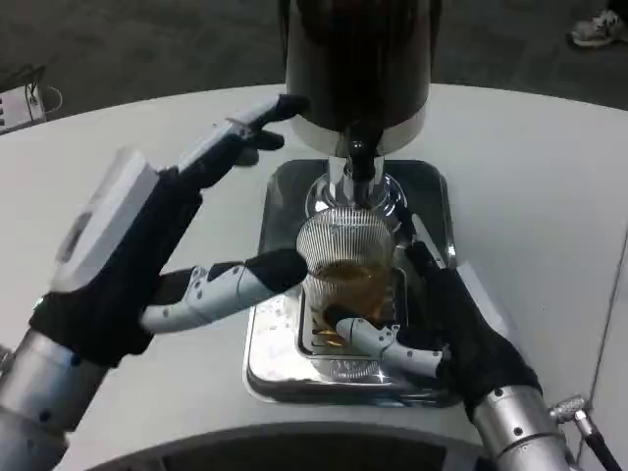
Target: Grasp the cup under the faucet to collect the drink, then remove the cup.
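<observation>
The cup (345,275) stands on the metal tray (432,196) under the faucet (359,162), near the middle of the desk (530,177), partly filled. The right hand (432,329) is open around it; the left hand (167,245) is wide, empty. Removing remains.

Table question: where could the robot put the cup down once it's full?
Bare table lies right of the tray, and more behind the left hand. The tray is crowded: cup, faucet, and right hand around the cup.
</observation>
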